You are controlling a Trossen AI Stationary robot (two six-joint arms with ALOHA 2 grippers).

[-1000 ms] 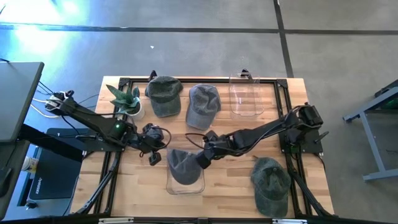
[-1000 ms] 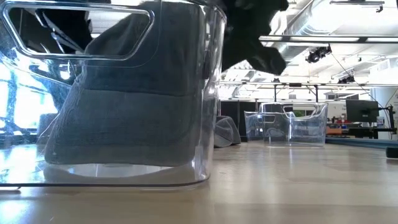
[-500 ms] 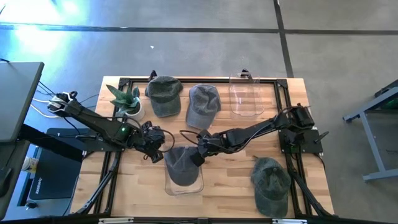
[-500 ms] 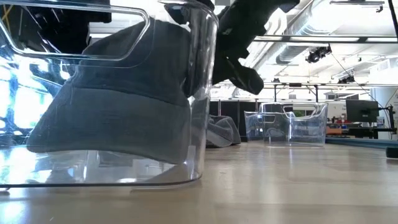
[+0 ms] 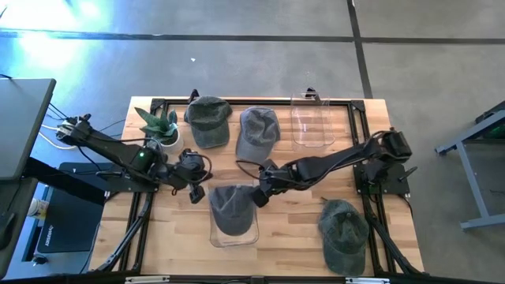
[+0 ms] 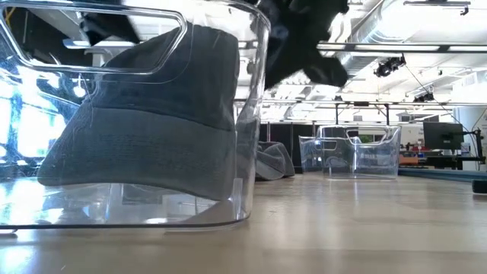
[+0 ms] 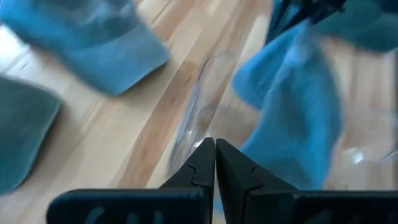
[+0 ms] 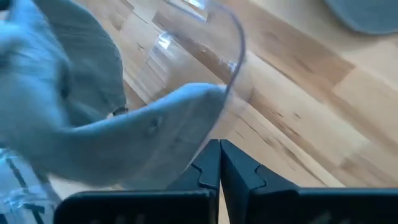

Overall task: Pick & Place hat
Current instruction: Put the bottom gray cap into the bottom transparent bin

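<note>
A grey hat (image 5: 230, 207) sits inside a clear plastic bin (image 5: 233, 234) near the table's (image 5: 292, 237) front edge. The left gripper (image 5: 196, 194) and right gripper (image 5: 258, 197) hover on either side of the bin, each with fingers pressed together, holding nothing.

Bench (image 5: 300, 229): pale wood planks, black frame at the edges.
Cap in near bin (image 5: 230, 207): faded grey-blue.
Near bin (image 5: 233, 235): clear, colourless plastic.
Far bin (image 5: 310, 120): clear, colourless plastic.
Far left cap (image 5: 208, 119): dark grey-green.
Far middle cap (image 5: 257, 132): lighter grey.
Near right cap (image 5: 344, 233): dark grey-green.
Plant (image 5: 158, 125): green leaves, white pot.
Left claw (image 5: 196, 195): black.
Right claw (image 5: 257, 197): black.
Floor (image 5: 237, 67): grey, with dark seam lines.
</note>
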